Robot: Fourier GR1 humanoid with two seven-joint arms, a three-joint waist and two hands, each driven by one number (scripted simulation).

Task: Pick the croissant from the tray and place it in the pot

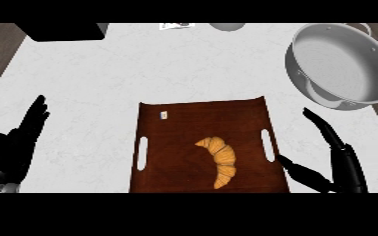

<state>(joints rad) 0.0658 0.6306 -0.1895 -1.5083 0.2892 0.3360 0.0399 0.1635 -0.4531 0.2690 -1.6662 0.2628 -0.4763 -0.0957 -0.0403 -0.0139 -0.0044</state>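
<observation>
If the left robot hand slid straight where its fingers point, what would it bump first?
Probably the black box in the far corner, though height is unclear. The left robot hand, open at the view's left edge, points that way across the counter.

Golden croissant (220, 161) — dark-brown tray (199, 117) — silver pot (336, 65).

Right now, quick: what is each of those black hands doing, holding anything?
Left hand: open, resting at the left edge, holding nothing.
Right hand: open beside the tray, holding nothing; the croissant lies on the tray.
</observation>
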